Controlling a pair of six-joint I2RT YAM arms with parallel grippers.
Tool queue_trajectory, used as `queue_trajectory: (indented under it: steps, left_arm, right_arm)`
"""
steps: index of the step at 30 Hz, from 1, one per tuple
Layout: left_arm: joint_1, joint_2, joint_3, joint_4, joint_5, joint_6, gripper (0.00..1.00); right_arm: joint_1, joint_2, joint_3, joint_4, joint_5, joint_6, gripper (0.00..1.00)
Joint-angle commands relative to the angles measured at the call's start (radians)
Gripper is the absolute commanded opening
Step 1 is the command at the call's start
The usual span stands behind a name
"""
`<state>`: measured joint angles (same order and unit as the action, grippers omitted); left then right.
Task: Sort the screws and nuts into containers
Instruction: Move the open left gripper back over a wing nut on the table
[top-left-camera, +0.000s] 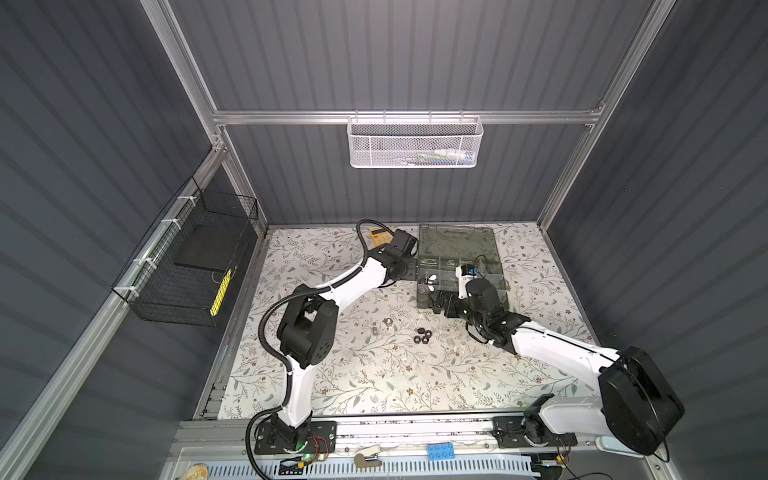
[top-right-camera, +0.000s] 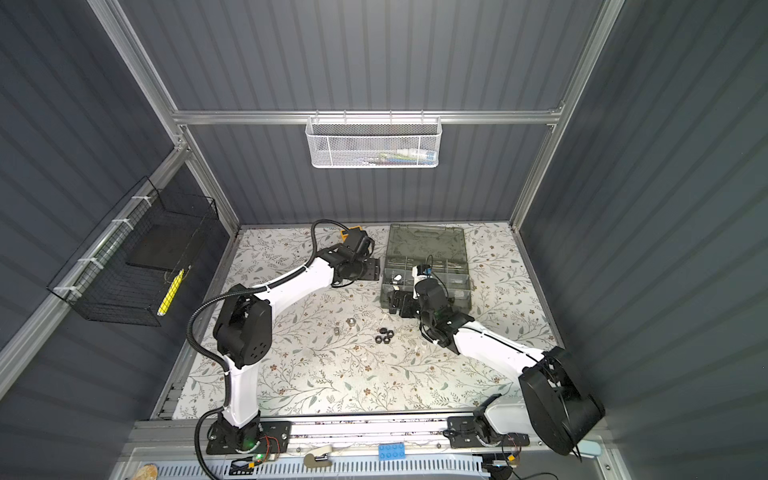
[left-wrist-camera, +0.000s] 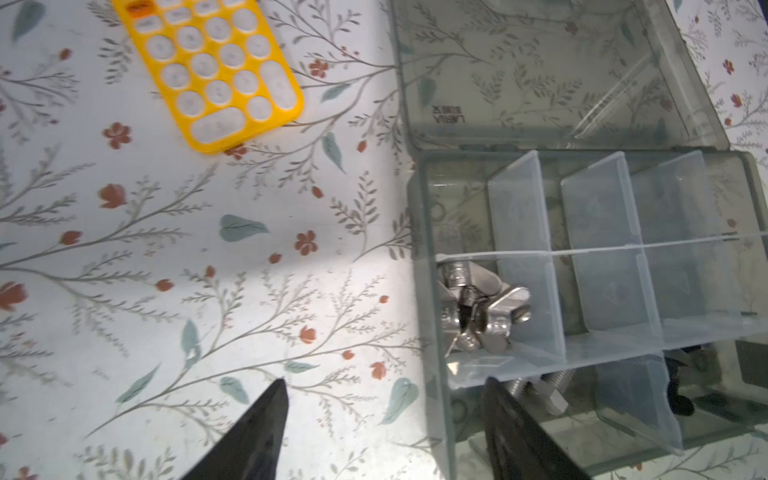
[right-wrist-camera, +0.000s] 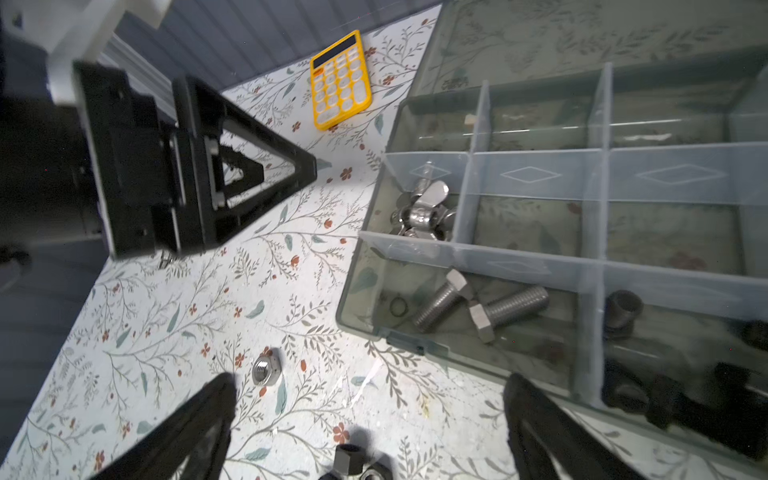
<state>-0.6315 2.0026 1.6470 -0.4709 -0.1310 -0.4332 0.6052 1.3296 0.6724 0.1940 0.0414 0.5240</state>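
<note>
Left gripper (left-wrist-camera: 386, 382), right gripper (right-wrist-camera: 370, 378) spread empty at organizer box (top-left-camera: 457, 243)
Wing nuts (left-wrist-camera: 482, 307), screws (right-wrist-camera: 440, 305) keep separate compartments (right-wrist-camera: 536, 224); black nuts (top-left-camera: 422, 334) await sorting at the centre of the table (top-left-camera: 374, 386).

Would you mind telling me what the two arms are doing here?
They are sorting hardware into the grey organizer box. Both claws are open and empty, the left claw beside the box, the right claw at its near edge. Wing nuts and silver screws sit in separate compartments; black nuts lie loose on the table.
</note>
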Motion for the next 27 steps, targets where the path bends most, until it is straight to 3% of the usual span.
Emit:
queue_trajectory:
  steps: [1,7,18,27]
  left_arm:
    - [0.042,-0.086,-0.065,0.005,-0.004,0.01,0.79]
    - [0.116,-0.189,-0.195,0.001,-0.041,0.019,1.0]
    - [0.344,-0.348,-0.494,0.003,-0.09,-0.03,1.0]
    - [0.515,-0.292,-0.618,0.124,-0.024,-0.059,0.95]
  right_arm:
    - [0.054,0.021,0.053,-0.01,0.046,-0.081,0.99]
    - [0.164,0.083,0.119,-0.044,0.1,-0.177,0.99]
    - [0.246,0.17,0.191,-0.089,0.147,-0.243,0.99]
    - [0.257,0.189,0.205,-0.096,0.147,-0.248,0.99]
